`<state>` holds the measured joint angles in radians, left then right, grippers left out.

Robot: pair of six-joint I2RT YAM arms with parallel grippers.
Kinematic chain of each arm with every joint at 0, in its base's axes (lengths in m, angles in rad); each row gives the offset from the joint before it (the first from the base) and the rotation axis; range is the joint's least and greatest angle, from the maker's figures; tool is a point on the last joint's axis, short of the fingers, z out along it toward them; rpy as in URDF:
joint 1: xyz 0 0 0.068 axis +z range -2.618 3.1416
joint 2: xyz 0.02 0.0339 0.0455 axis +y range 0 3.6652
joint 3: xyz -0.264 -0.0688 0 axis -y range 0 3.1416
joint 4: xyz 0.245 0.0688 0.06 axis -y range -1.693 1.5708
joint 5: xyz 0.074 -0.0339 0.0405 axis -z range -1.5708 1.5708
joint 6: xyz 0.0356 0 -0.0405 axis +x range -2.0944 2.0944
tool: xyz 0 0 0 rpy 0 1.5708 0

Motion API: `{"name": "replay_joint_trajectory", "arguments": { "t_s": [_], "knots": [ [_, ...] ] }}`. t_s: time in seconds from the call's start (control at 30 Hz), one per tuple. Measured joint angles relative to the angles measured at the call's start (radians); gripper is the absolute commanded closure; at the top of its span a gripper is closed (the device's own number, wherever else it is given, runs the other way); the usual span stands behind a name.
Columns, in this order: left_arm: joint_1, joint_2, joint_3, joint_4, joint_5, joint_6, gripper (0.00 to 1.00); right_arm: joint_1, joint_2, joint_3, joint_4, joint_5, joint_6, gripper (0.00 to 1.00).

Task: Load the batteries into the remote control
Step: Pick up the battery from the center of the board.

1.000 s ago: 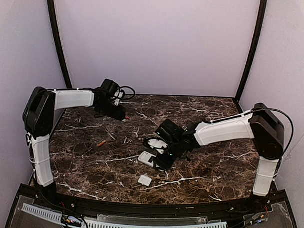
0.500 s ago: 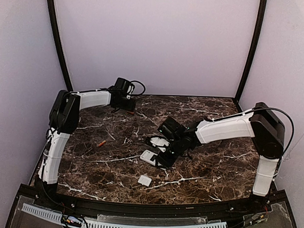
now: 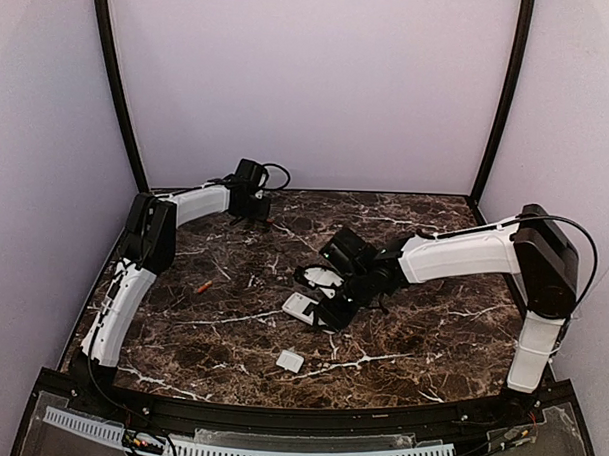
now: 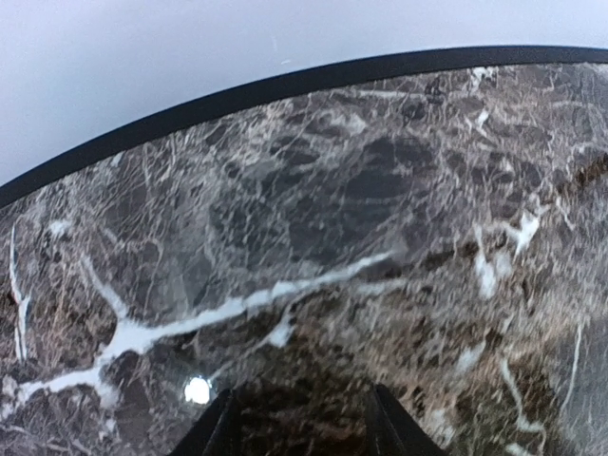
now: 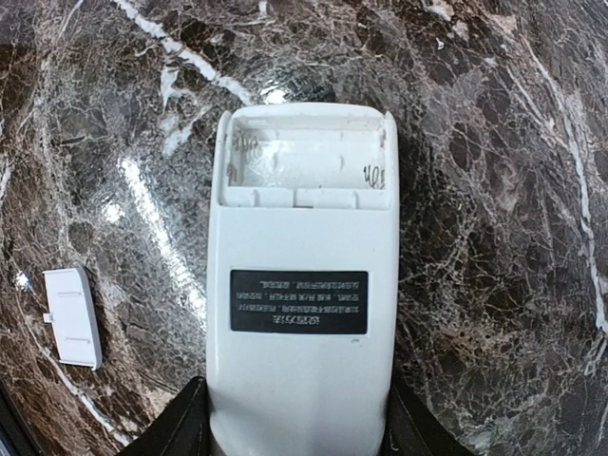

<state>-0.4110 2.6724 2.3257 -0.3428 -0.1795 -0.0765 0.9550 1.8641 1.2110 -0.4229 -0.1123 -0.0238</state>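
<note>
The white remote control [image 5: 299,285] lies back-up on the marble, its battery recess [image 5: 304,161] uncovered and empty. My right gripper [image 5: 296,423] is shut on the remote's near end; from above, this gripper [image 3: 329,311] and the remote [image 3: 302,308] are at mid-table. One orange battery [image 3: 202,285] lies alone to the left. My left gripper [image 3: 253,212] hangs over the back of the table, far from both. In the left wrist view, the left gripper [image 4: 304,429] has its jaws apart, with only marble showing between them.
A small white cover piece [image 3: 290,362] lies near the front, left of the remote in the right wrist view [image 5: 74,316]. The table's black back rim [image 4: 285,84] and the pale wall are close ahead of the left gripper.
The left arm has swung further back and to the right, its jaws narrowing. An orange speck at its tip earlier still shows. The right arm and remote barely shifted.
</note>
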Motion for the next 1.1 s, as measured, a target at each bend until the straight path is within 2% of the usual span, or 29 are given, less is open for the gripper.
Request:
{"name": "replay_joint_trajectory", "arguments": {
  "t_s": [0.2, 0.43, 0.5, 0.6, 0.7, 0.73, 0.8, 0.9, 1.1],
  "knots": [
    [0.007, -0.167, -0.274, 0.024, 0.029, -0.036, 0.61, 0.0, -0.005, -0.003, 0.0, 0.002, 0.0, 1.0],
    [0.008, -0.253, -0.43, 0.089, 0.072, -0.042, 0.6, 0.0, -0.006, -0.014, 0.0, 0.004, 0.003, 1.0],
    [0.008, -0.272, -0.465, 0.106, 0.082, -0.044, 0.55, 0.0, -0.006, -0.015, 0.0, 0.004, 0.003, 1.0],
    [0.007, -0.33, -0.561, 0.137, 0.096, -0.043, 0.41, 0.0, -0.008, -0.018, 0.003, 0.003, 0.004, 1.0],
    [0.007, -0.453, -0.745, 0.175, 0.117, -0.031, 0.3, 0.0, -0.009, -0.023, 0.003, -0.002, 0.006, 1.0],
    [0.007, -0.505, -0.812, 0.183, 0.124, -0.019, 0.23, 0.0, -0.009, -0.024, 0.003, -0.003, 0.006, 1.0],
    [0.007, -0.602, -0.908, 0.187, 0.139, 0.018, 0.19, 0.0, -0.009, -0.024, 0.004, -0.006, 0.007, 1.0],
    [0.007, -0.723, -0.947, 0.158, 0.184, 0.095, 0.17, 0.0, -0.009, -0.024, 0.007, -0.012, 0.007, 1.0],
    [0.007, -0.836, -0.988, 0.108, 0.298, 0.258, 0.22, 0.0, -0.009, -0.027, 0.012, -0.024, 0.007, 1.0]
  ]
}}
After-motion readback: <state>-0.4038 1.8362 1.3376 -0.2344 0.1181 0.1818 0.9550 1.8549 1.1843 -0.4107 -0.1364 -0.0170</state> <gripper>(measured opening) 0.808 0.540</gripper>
